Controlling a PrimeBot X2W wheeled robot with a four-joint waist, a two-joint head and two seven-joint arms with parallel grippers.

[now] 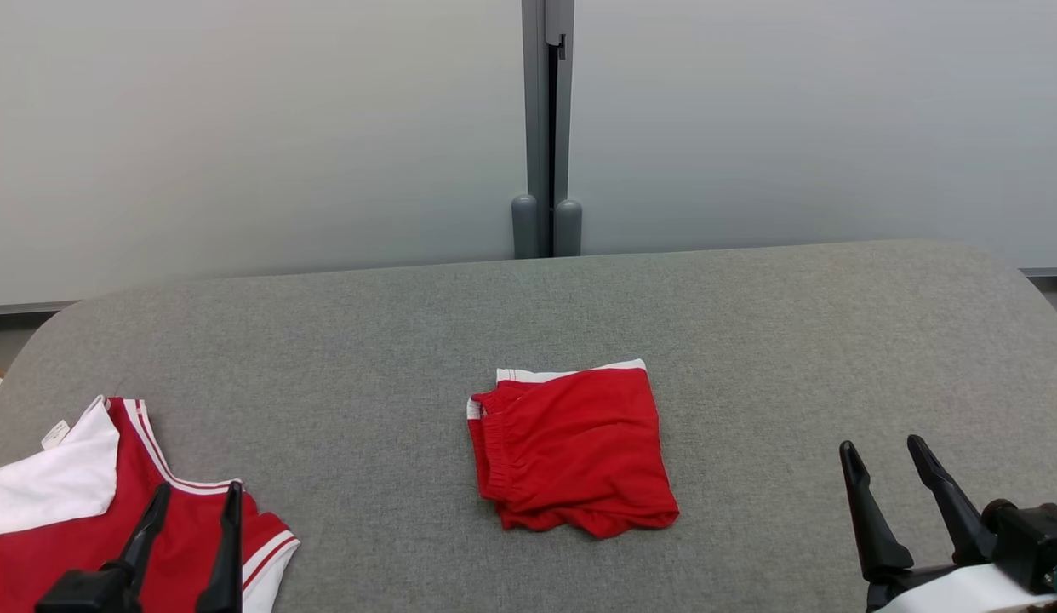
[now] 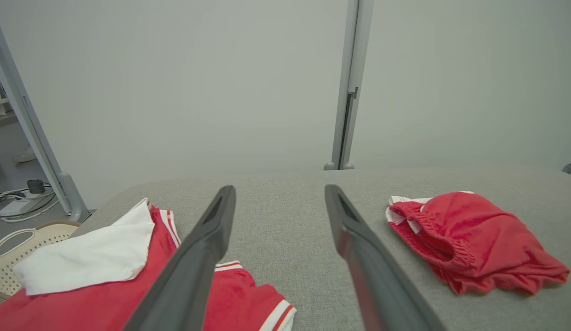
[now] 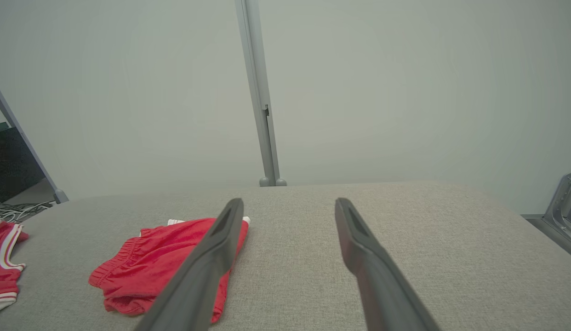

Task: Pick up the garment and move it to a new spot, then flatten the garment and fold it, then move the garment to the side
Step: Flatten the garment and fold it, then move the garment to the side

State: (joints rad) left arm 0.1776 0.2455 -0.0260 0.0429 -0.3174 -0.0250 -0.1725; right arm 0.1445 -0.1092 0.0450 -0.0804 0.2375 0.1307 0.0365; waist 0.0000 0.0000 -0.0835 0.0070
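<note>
My left claw (image 1: 199, 487) open, empty; right claw (image 1: 881, 443) same. Shorts (image 1: 571, 447) look folded, centre of tabletop (image 1: 750, 340). Plan: I pinch all layers together, slide sideways low, keep fold.

1 grey padded table (image 1: 750, 340) carries 2 garments: 1 pair of folded red shorts (image 1: 571, 447) and 1 red-and-white jersey (image 1: 86, 511). There are 2 grippers, the left gripper (image 1: 198, 487) and the right gripper (image 1: 882, 444), each with 2 dark fingers. Off the table there are 1 cream basket (image 2: 19, 243) and 1 grey post (image 1: 545, 128).
</note>
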